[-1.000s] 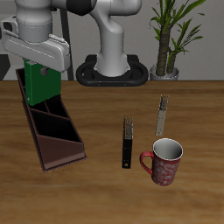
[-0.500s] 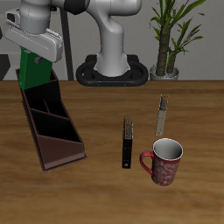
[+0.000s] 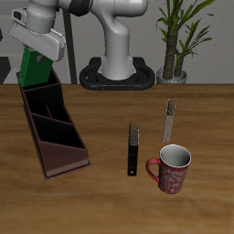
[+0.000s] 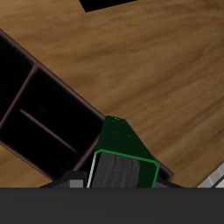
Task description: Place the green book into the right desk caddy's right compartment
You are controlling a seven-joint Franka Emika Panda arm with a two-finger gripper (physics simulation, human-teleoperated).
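Gripper [image 3: 37, 47] is clenched on the green book [image 3: 33, 69], holding it by its top end; book hangs tilted w/ its lower end at the back end of the right desk caddy [image 3: 55, 132], just over the rim there. Can't tell from the exterior view whether book touches the rim. Right compartment [image 3: 37, 94] is the small square section at the caddy's far end, nearest the table's back edge, directly under/beside the book's lower end; looks dark inside.

Wrist view: green book [image 4: 122, 153] sits between the fingers, dark grey top end facing the cam, caddy [image 4: 39, 114] w/ its dividers lies just beside it on the wood table [image 4: 149, 70].

Caddy runs lengthwise from back edge toward front edge, low sloped end nearer the front. Elsewhere: thin black book [image 3: 133, 151] upright near table centre, slim beige book [image 3: 168, 120] farther back, red mug [image 3: 171, 168] close to the front edge. Potted plant [image 3: 177, 37] stands beyond the table's back edge beside robot base [image 3: 119, 71]
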